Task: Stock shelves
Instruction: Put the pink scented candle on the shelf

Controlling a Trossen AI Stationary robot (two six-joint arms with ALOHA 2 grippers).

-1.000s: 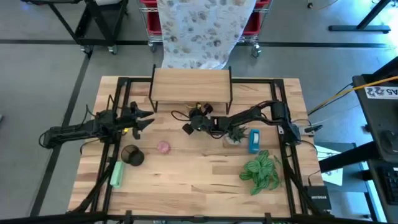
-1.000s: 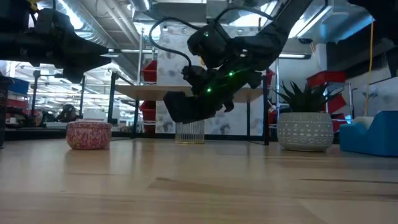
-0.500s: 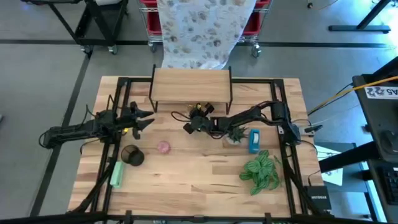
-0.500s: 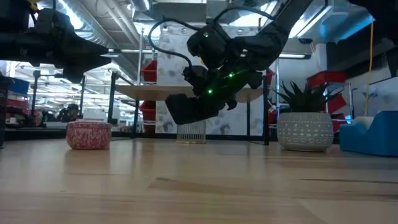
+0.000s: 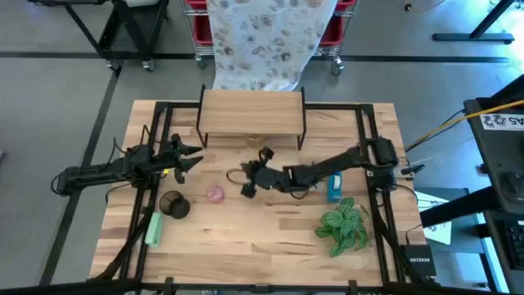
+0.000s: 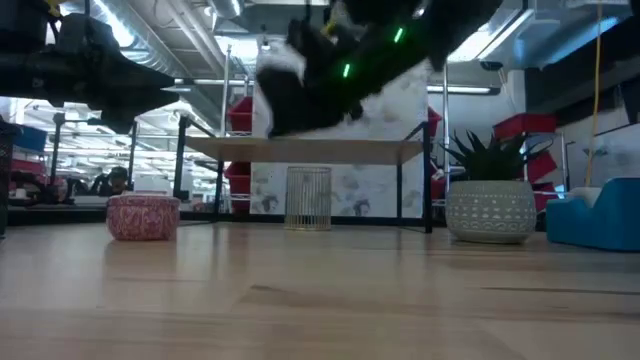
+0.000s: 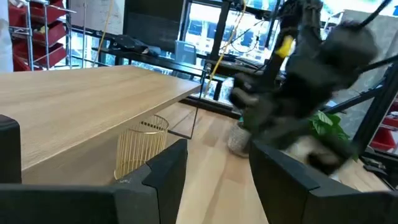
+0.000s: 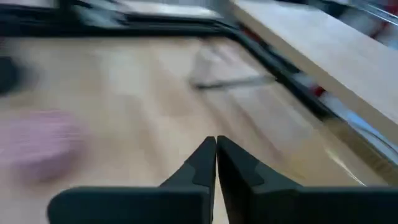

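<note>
Right gripper (image 5: 248, 188) mid-table, fingers pressed together, empty. Left gripper (image 5: 190, 156) spread wide near the left edge, beside shelves (image 5: 250, 115).

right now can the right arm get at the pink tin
Probably yes. The right gripper hangs shut above the table, just beside the pink tin, with bare wood between them. The dark cup sits on the tin's far side, out of the way.

The right end effector (image 5: 248, 187) has risen and drawn back from the shelves (image 5: 250, 114).
</note>
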